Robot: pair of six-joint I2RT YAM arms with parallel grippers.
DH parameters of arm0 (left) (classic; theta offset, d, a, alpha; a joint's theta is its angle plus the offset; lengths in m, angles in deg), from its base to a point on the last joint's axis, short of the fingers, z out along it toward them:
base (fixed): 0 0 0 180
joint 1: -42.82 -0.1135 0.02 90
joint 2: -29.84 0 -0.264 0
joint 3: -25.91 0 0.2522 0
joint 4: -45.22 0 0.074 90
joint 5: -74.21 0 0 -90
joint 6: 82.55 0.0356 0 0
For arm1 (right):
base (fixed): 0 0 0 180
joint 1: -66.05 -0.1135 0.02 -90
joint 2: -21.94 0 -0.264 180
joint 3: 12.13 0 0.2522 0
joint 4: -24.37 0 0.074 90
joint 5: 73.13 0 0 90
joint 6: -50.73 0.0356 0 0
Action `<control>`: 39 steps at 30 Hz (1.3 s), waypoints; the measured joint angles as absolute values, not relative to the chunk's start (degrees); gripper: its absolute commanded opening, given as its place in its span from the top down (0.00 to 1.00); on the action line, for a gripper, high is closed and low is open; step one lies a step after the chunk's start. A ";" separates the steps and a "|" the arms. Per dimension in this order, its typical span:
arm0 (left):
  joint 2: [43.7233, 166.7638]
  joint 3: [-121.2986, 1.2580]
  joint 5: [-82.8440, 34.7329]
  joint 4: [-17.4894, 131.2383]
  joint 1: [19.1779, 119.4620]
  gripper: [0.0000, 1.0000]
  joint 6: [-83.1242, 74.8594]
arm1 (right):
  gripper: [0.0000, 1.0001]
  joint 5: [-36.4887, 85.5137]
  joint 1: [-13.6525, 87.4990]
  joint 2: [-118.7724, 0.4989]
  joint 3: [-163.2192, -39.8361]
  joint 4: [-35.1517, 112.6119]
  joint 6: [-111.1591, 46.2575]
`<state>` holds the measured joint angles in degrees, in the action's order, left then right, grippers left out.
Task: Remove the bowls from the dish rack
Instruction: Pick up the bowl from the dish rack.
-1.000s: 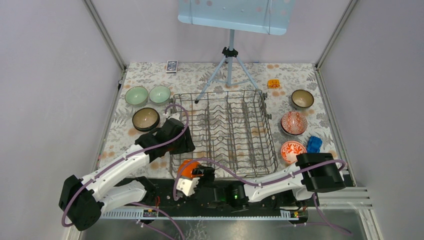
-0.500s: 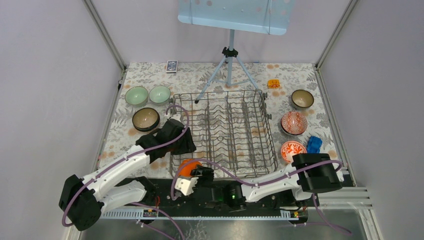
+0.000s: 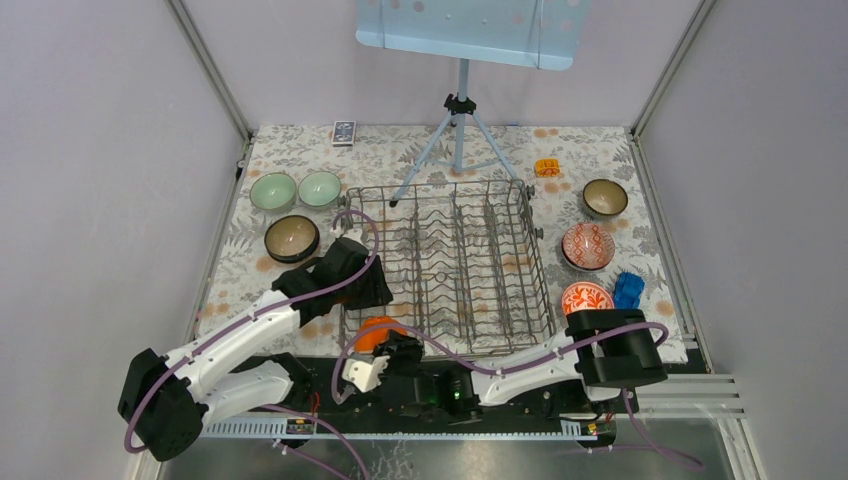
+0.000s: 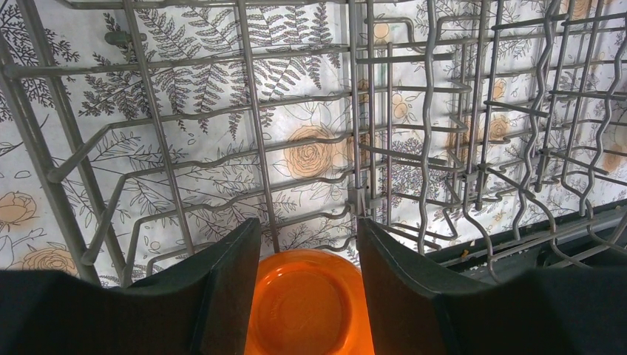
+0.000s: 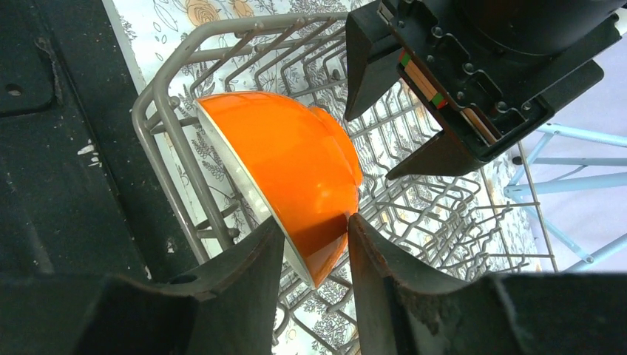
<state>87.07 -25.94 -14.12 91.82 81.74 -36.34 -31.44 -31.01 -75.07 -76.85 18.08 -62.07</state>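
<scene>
An orange bowl [image 3: 375, 331] stands on edge in the near-left corner of the grey wire dish rack [image 3: 440, 184]. In the right wrist view my right gripper [image 5: 314, 229] is closing on the orange bowl [image 5: 296, 163], with one finger inside its white rim and one on the outer wall. My left gripper [image 4: 308, 233] hangs open over the bowl's foot [image 4: 307, 303] and does not touch it. The rest of the rack [image 4: 155, 140] holds no bowls. Two pale green bowls [image 3: 272, 190] and a brown one [image 3: 291, 237] sit on the table to the left.
Right of the rack sit a brown bowl [image 3: 605, 197] and two red-patterned bowls [image 3: 588, 245], with a blue object [image 3: 629, 288] beside them. A blue-grey tripod stand [image 3: 458, 140] is behind the rack. A small orange item [image 3: 546, 167] and a small box [image 3: 343, 132] lie near the back.
My right gripper has slid left and its jaws have narrowed onto the orange bowl's rim. The left gripper has barely moved, its jaws slightly narrower.
</scene>
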 measured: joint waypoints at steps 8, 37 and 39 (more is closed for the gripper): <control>87.29 -25.94 -14.17 91.82 81.74 0.46 -36.34 | 0.69 -35.14 -30.85 -78.08 -77.81 14.87 -65.70; 87.77 -26.59 -13.09 92.19 81.67 0.35 -36.54 | 1.00 -41.13 -30.13 -79.16 -75.85 7.13 -72.43; 88.32 -27.58 -12.40 92.50 81.56 0.32 -36.54 | 1.00 -41.10 -30.13 -78.70 -75.28 6.45 -72.85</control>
